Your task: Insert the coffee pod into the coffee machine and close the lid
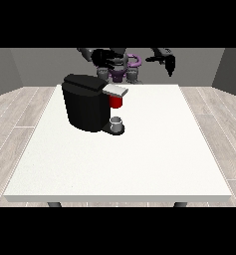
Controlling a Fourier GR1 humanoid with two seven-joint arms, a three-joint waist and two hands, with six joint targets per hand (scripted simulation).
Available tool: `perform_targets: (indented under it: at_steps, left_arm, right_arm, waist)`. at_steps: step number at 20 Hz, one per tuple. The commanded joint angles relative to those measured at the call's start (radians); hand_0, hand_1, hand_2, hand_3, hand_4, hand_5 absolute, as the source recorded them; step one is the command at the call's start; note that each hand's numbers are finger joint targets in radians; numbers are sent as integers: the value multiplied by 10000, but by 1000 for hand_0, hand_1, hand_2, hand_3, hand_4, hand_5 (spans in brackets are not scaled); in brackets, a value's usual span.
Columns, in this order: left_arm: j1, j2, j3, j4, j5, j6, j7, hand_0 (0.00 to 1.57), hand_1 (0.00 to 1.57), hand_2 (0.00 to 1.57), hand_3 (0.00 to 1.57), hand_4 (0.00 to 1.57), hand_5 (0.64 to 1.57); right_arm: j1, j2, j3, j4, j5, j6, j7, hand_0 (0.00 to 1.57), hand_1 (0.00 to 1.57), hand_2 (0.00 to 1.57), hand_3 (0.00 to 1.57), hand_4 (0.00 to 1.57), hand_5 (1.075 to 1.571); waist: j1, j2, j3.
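fingers first: the hand at the view's left (105,58) hangs above and a bit behind the boxy black coffee machine (84,104), and its fingers look loosely spread, but i honestly can't tell whether they're curled round anything. same story for the hand at the view's right (165,61), which is up in the air well off to the machine's side, fingers pointing down, nothing visibly in them.

the pod itself i can't pick out for sure. there's a red bit (116,101) tucked under the grey lid flap (115,90) on the machine's front, which might be it already seated. a small grey cup (117,121) sits on the machine's base plate below that.

if the pod is in, my take is the lid needs no press now: the flap is already shut flat over the red bit.
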State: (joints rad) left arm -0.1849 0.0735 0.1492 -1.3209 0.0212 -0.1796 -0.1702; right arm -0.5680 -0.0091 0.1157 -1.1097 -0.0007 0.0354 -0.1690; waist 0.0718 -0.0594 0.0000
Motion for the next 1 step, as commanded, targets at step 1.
perform_targets:
  at_steps: [1]
  left_arm:
    - [515, -73, 208, -6, -120, 528, 73, 0, 0, 0, 0, 192, 1571]
  right_arm:
    - [1557, 57, -64, -513, -540, 445, -200, 0, 0, 0, 0, 157, 1571]
  waist:
    - [-870, -716, 2]
